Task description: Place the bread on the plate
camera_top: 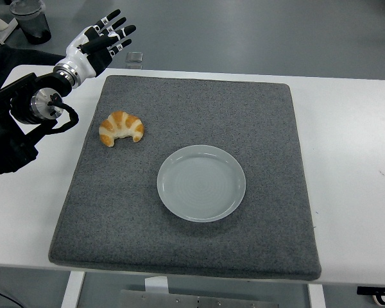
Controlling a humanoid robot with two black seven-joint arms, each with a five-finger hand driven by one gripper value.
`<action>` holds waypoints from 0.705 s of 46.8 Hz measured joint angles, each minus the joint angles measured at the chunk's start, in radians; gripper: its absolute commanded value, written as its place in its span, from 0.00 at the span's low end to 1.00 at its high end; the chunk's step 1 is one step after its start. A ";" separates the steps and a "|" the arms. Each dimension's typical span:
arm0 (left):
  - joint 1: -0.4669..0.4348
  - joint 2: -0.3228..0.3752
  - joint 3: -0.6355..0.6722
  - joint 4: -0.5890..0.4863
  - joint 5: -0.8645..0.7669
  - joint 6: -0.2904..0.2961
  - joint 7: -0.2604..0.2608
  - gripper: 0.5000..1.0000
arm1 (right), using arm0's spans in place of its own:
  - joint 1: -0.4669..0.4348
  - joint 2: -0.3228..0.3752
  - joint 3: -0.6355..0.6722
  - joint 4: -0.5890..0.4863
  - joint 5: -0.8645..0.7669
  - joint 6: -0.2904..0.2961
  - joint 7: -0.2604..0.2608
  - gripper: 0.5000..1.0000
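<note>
The bread is a golden croissant [121,128] lying on the left part of a grey mat [199,256]. A pale round plate [201,183] sits empty near the mat's middle, to the right of and nearer than the croissant. My left hand [102,40] is raised at the far left, beyond the mat's back left corner, with its fingers spread and holding nothing. It is well behind the croissant and not touching it. My right arm is out of view.
The mat lies on a white table [356,167]. A small clear container [134,59] stands at the table's far edge near my left hand. A dark bin [31,19] stands on the floor at the top left.
</note>
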 measured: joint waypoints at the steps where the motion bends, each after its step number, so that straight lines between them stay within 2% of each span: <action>1: 0.000 0.002 0.000 0.000 0.020 -0.005 0.000 1.00 | 0.000 0.000 0.000 0.000 0.000 0.000 0.000 0.86; 11: -0.011 0.031 0.000 -0.003 0.280 -0.109 0.001 1.00 | 0.000 0.000 0.000 0.000 0.000 0.000 0.000 0.86; 18: -0.022 0.065 0.031 -0.043 0.410 -0.140 0.008 1.00 | 0.000 0.000 0.000 0.000 0.000 0.000 0.000 0.86; 33: -0.089 0.175 0.192 -0.115 0.680 -0.224 0.008 1.00 | 0.000 0.000 0.000 0.000 0.000 0.000 0.000 0.86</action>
